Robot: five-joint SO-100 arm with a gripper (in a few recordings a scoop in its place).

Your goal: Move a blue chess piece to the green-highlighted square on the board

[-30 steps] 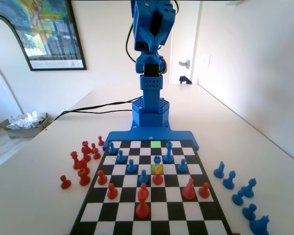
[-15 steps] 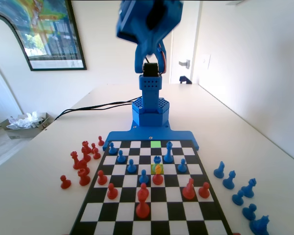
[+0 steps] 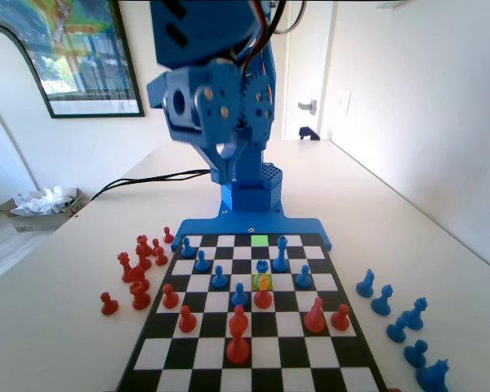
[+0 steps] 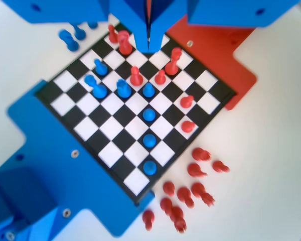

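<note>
High above the board [image 3: 253, 318], empty end effector [image 4: 149, 44].

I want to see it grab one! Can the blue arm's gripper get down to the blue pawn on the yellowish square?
Probably yes. The gripper hangs high above the board, jaws together, holding nothing. Open air lies over the blue pawn, though a taller blue piece and a red pawn stand close by.
</note>
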